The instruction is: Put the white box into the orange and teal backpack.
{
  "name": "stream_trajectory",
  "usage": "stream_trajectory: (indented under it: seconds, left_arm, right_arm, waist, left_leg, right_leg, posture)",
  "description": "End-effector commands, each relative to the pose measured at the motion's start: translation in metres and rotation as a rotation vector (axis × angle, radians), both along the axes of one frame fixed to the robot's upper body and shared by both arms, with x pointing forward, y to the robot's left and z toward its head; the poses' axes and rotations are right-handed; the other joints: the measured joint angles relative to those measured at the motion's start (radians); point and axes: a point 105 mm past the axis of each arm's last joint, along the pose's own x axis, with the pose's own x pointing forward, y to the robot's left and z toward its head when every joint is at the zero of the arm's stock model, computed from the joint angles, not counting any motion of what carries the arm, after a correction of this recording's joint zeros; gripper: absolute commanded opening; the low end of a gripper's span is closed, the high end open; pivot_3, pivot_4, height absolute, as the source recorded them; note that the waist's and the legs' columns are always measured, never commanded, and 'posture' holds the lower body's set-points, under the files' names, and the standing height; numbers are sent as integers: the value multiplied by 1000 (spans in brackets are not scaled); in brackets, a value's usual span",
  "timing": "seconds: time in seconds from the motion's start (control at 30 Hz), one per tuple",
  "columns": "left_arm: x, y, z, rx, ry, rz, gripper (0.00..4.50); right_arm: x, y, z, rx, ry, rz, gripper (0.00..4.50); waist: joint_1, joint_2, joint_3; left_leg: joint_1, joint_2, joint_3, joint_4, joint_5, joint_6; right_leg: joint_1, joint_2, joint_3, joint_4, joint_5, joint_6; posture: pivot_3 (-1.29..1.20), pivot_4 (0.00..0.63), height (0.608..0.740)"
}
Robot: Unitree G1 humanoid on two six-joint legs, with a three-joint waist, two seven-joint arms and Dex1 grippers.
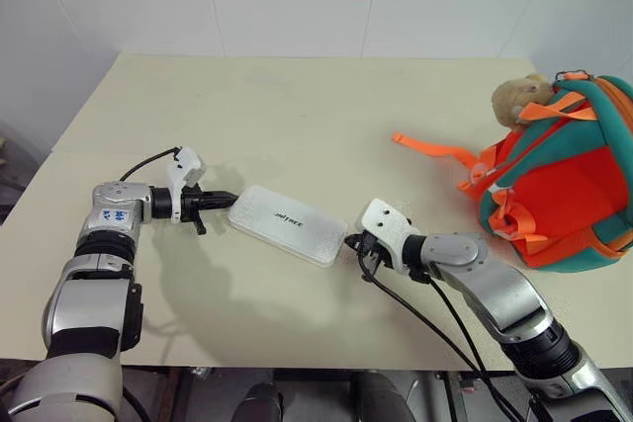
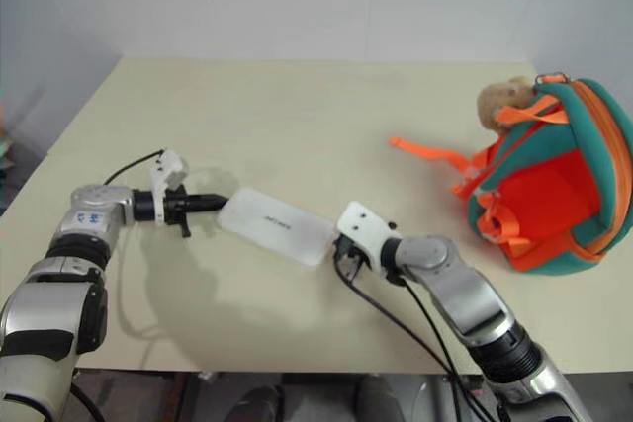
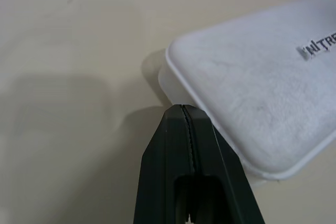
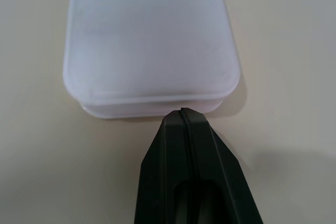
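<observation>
The white box (image 1: 288, 223) lies flat on the cream table, its dark lettering up. My left gripper (image 1: 226, 199) is shut, and its tip meets the box's left end (image 3: 178, 77) near a corner. My right gripper (image 1: 350, 241) is shut too, its tip pressed at the middle of the box's right end (image 4: 152, 106). Each closed pair of black fingers (image 3: 184, 145) points inward at the box from opposite ends. The orange and teal backpack (image 1: 564, 185) lies at the far right with its strap side toward the box, a tan plush toy (image 1: 522, 98) on top.
An orange webbing strap (image 1: 435, 148) trails from the backpack across the table toward the middle. Black cables (image 1: 415, 308) hang from my right wrist over the table's front edge. White walls bound the table (image 1: 297, 106) behind and at the right.
</observation>
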Motion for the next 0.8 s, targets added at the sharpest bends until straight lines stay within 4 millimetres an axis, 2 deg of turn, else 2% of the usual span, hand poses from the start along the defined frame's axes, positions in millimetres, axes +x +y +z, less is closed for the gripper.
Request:
stream_trajectory:
  seconds: [0.03,0.27,0.5,0.8]
  left_arm:
    - [-2,4,4,25,5,-7,0]
    - [-3,-2,5,22,2,-42,0]
    - [-15,-9,4,37,43,-125,0]
    - [-52,-11,-6,96,129,-228,0]
  right_arm:
    - [-1,6,9,8,-38,18,120]
    - [-3,10,11,16,-41,50,120]
    - [0,7,11,-10,-53,59,120]
    - [2,1,15,-43,-73,74,120]
  waist:
    - [0,0,0]
    - [-1,0,0]
    - [-1,0,0]
    - [-1,0,0]
  left_leg:
    - [0,0,0,0,0,0]
    - [0,0,0,0,0,0]
    - [0,0,0,0,0,0]
    - [0,0,0,0,0,0]
  right_leg:
    - [0,0,0,0,0,0]
    - [0,0,0,0,0,0]
    - [0,0,0,0,0,0]
    - [0,0,1,0,0,0]
  posture:
    - [0,150,740]
    - [0,150,740]
    - [0,150,740]
    - [0,150,740]
